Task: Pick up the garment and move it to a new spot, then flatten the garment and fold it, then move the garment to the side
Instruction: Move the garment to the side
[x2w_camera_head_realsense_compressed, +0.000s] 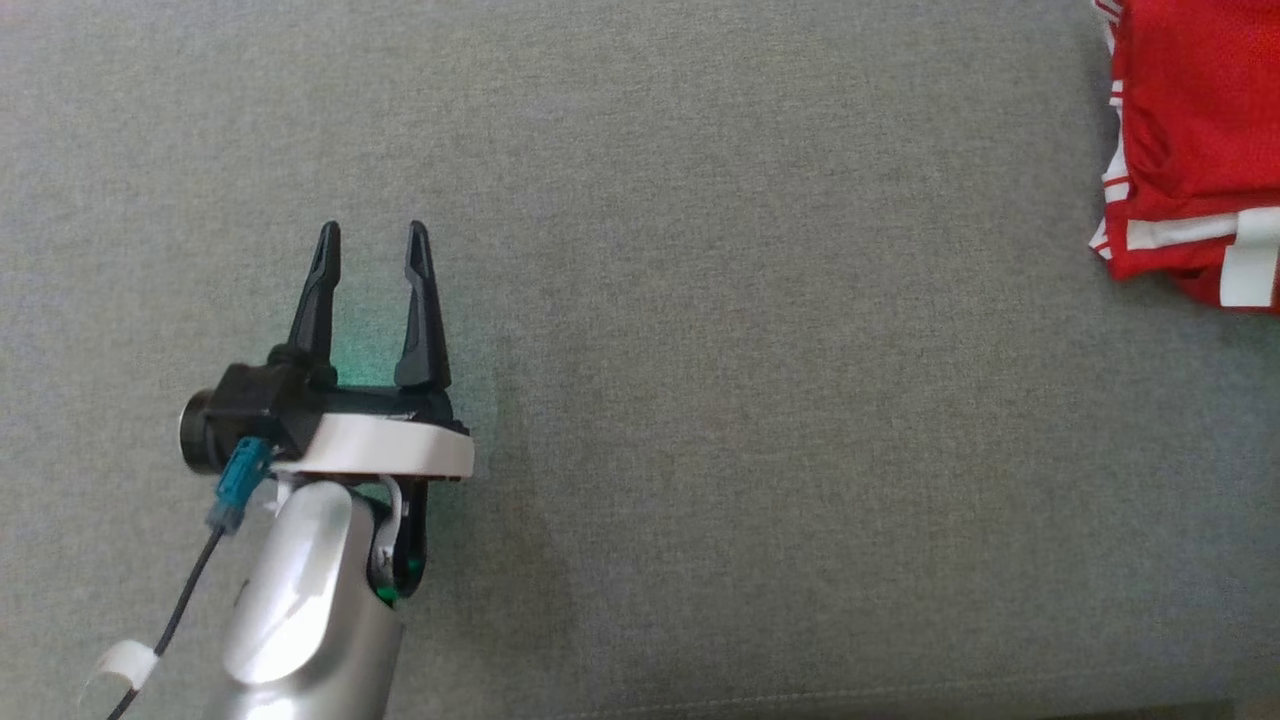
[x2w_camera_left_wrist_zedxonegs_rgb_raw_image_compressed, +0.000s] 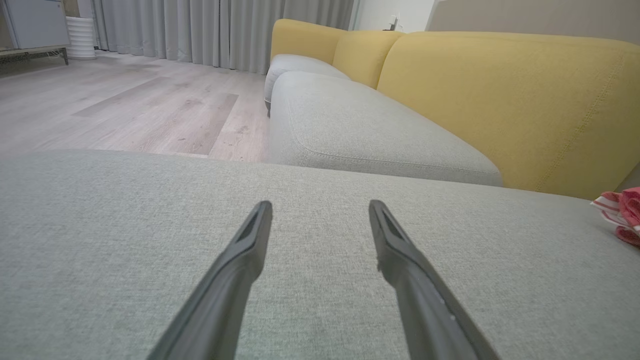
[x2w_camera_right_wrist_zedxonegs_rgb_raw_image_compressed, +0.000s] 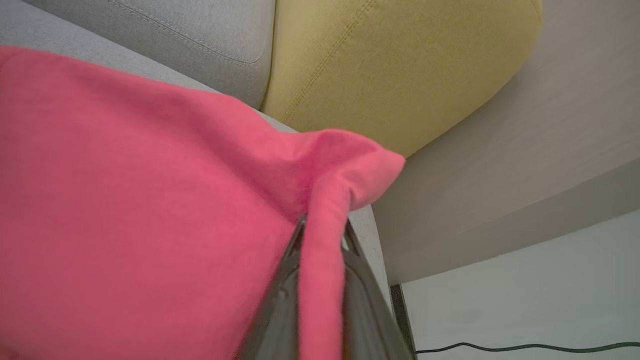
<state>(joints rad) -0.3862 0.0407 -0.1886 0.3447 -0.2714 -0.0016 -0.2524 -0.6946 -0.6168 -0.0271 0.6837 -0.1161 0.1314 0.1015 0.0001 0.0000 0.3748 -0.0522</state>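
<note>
Clamping a fold of the red, white-striped mesh garment (x2w_camera_head_realsense_compressed: 1190, 150), far right on the grey fabric cushion (x2w_camera_head_realsense_compressed: 750, 400), the right gripper (x2w_camera_right_wrist_zedxonegs_rgb_raw_image_compressed: 324, 222) seems on the final side-move; left gripper (x2w_camera_head_realsense_compressed: 372, 235) waits, jaws apart, empty.

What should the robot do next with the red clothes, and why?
Probably open the right hand and let go: it pinches a fold of the red white-striped fabric garment, which already lies folded at the right of the grey fabric sofa cushion.
</note>
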